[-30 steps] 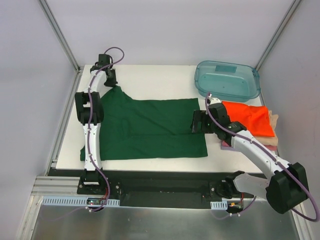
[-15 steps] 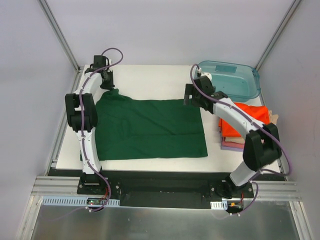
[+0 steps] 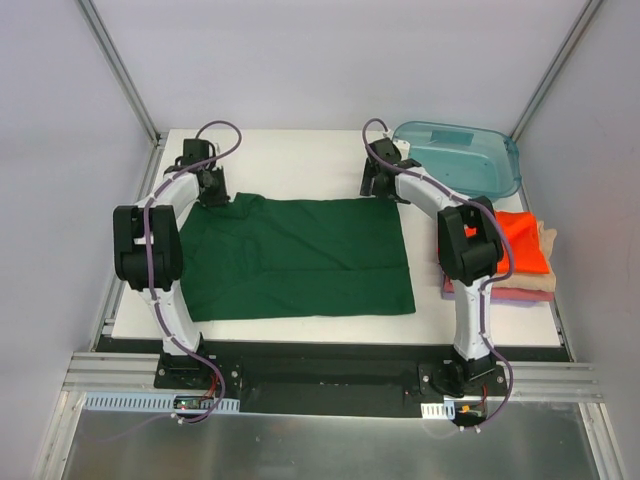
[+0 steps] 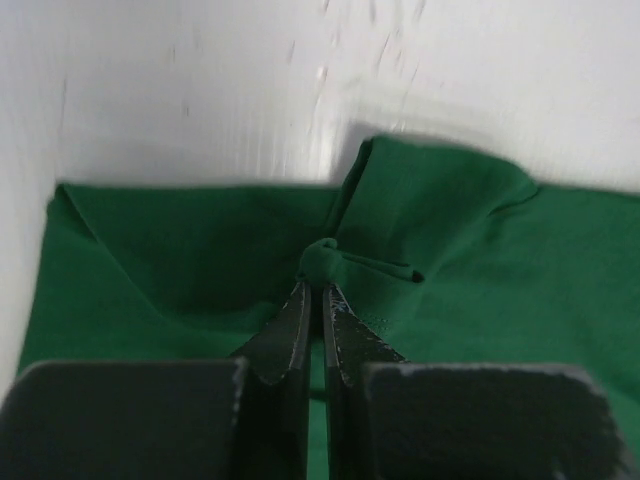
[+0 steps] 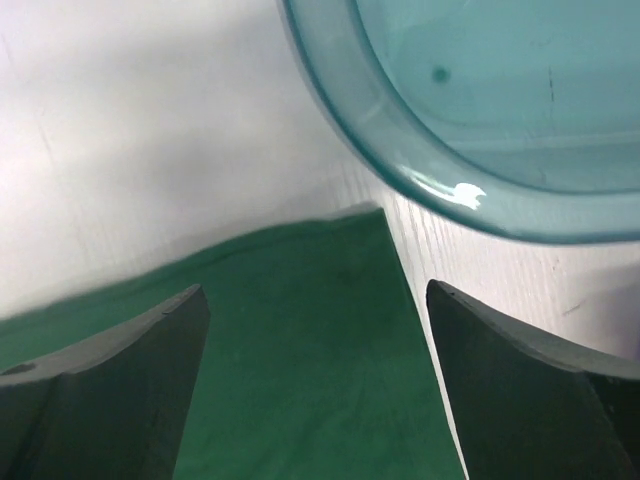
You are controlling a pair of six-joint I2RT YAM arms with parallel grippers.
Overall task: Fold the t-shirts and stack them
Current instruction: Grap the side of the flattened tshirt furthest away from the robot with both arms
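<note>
Dark green soft-cloth t-shirt, large: lies spread nearly flat across the middle of the white table top, long edges running left to right. Left gripper, at the far left corner of the cloth: jaws clenched, with a small pucker of green hem pinched between the tips, as the left wrist view shows close up. Right gripper, at the far right corner: jaws spread wide, one on either side of the corner point, nothing held; whether the tips touch the cloth cannot be told. Translucent teal plastic tub: far right of the table, just beside that corner, not on the cloth. Stack at the right edge: bright orange folded shirt on top, beige folded shirt and pink folded shirt beneath. Step in hand, by judgement: seizing both far corners for the first fold, with one corner secured and one not. Next move calls for the right jaws to lower and close on the corner, clear of the tub rim. Both arms should then lift together and carry the far edge evenly toward the near edge, to avoid skewing the cloth.
</note>
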